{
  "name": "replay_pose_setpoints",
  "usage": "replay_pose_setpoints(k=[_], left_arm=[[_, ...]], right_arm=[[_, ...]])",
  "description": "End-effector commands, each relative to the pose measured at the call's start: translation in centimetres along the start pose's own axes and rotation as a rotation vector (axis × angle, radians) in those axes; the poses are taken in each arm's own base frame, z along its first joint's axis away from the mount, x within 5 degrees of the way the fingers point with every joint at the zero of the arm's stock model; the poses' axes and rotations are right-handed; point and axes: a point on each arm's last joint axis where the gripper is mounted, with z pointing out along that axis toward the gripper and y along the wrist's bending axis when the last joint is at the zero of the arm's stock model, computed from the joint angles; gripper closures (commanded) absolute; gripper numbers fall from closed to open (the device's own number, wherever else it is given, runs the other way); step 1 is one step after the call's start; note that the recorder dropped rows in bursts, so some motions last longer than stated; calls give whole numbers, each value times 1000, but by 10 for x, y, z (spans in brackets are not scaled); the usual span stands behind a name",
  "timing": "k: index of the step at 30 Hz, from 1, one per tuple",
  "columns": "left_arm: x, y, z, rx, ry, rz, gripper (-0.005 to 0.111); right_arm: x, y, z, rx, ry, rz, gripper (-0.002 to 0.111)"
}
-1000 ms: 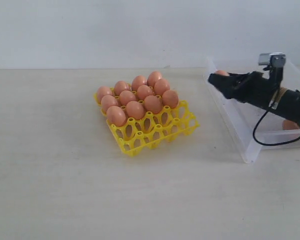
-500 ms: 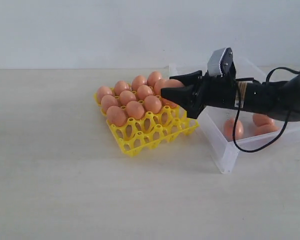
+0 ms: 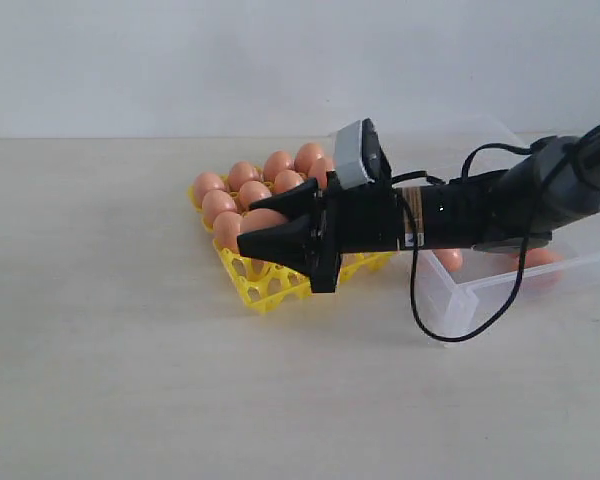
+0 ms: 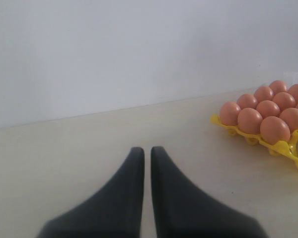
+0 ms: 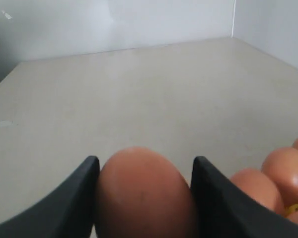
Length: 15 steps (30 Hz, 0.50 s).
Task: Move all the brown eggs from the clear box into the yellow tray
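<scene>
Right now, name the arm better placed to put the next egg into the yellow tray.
Right. Its tool grips a brown egg above the yellow tray's front cups; the left tool is shut, empty and apart from the tray.

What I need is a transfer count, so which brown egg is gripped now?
The egg clamped in the right end effector over the yellow tray; the other eggs sit in its cups or in the clear box.
</scene>
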Motion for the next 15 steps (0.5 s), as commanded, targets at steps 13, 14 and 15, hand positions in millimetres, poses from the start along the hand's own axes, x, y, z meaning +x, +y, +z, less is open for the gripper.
replay_pose_setpoints(k=[13,14,15], left_arm=[[1,0,0,6,0,-7,103],[1,0,0,6,0,-7,103],[1,0,0,6,0,-7,103]], right_arm=[[7,-9,36,35,117,206,108],[8,-7,38,40,134,201,108],[9,-8,38,55,149,200,108]])
